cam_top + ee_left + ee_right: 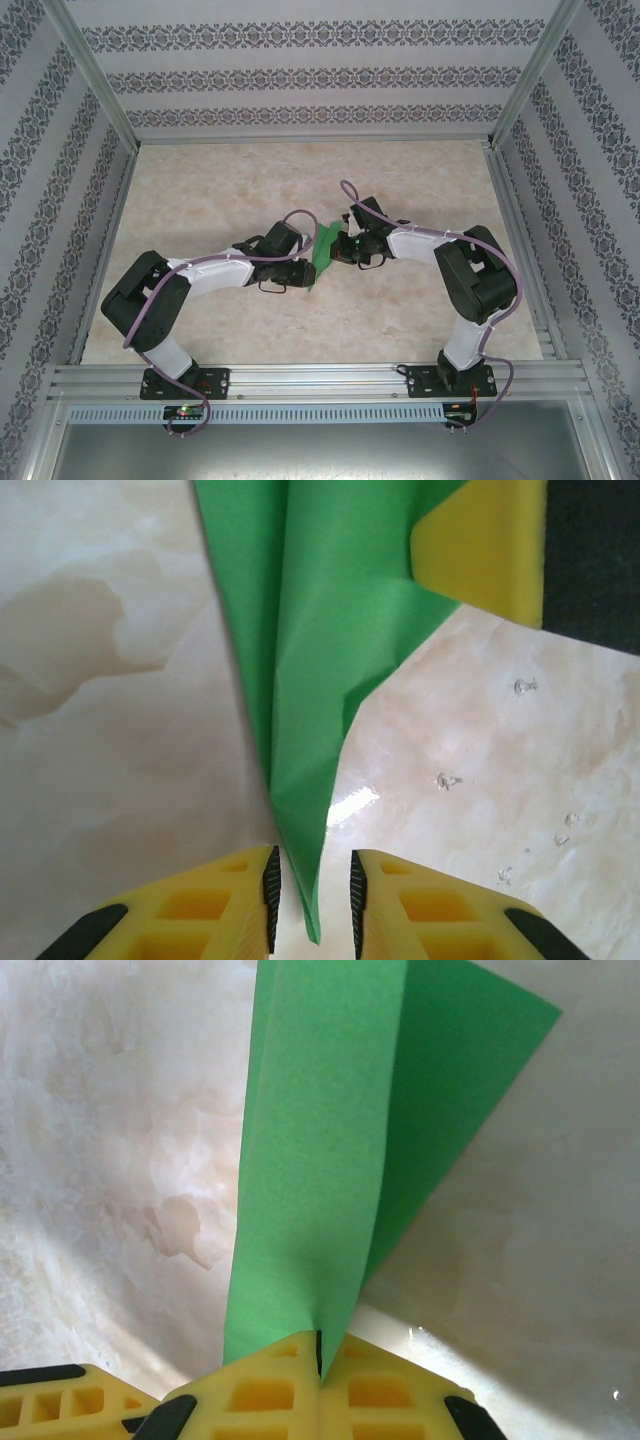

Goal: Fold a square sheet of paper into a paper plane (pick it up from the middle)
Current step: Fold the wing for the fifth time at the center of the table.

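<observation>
The bright-green sheet of paper (324,250) is folded along its length into a narrow, pointed dart shape and hangs above the table between the two arms. My right gripper (320,1355) is shut on one end of it (320,1160), with the folded layers pinched between the yellow fingers. At the other end, the pointed tip of the paper (300,810) reaches down between the pads of my left gripper (311,900). That gripper is open, with a gap beside the tip. Both grippers meet at mid-table, the left one (306,272) and the right one (340,250). A yellow right finger (490,550) grips the paper's upper corner.
The beige marbled tabletop (200,190) lies below. Aluminium rails (300,378) border the near edge and the sides. Patterned walls (310,75) close the back and flanks. A few small water-like specks (445,780) dot the surface under the left wrist.
</observation>
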Tool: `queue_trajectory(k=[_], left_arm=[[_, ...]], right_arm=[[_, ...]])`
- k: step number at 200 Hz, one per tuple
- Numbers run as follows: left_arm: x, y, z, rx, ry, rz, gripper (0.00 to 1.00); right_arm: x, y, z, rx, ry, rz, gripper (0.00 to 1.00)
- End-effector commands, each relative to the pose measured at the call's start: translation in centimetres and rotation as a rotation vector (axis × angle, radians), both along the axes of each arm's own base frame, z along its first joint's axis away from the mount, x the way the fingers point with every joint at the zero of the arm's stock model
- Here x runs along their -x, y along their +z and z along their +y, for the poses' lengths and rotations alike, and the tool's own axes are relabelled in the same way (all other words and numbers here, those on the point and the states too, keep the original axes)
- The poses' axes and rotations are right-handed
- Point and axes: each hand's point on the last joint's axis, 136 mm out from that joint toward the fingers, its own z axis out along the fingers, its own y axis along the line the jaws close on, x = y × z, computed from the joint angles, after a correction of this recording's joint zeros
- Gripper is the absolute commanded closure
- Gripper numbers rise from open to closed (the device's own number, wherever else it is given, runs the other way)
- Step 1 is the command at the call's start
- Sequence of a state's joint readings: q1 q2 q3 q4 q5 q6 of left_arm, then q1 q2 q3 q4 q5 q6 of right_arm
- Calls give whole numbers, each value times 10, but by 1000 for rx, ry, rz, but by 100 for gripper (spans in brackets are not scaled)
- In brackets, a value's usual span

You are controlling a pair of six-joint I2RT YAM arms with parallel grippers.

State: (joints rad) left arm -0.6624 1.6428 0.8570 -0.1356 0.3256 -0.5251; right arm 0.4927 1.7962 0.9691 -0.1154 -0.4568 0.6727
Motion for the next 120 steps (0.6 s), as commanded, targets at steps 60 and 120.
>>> queue_trajectory(k=[60, 120], left_arm=[[16, -20, -2, -89, -64, 12, 80], [15, -24, -4, -113, -78, 11, 80]], right_arm=[[-3, -5, -3, 23, 8, 4, 97], [-3, -5, -4, 23, 5, 7, 97]])
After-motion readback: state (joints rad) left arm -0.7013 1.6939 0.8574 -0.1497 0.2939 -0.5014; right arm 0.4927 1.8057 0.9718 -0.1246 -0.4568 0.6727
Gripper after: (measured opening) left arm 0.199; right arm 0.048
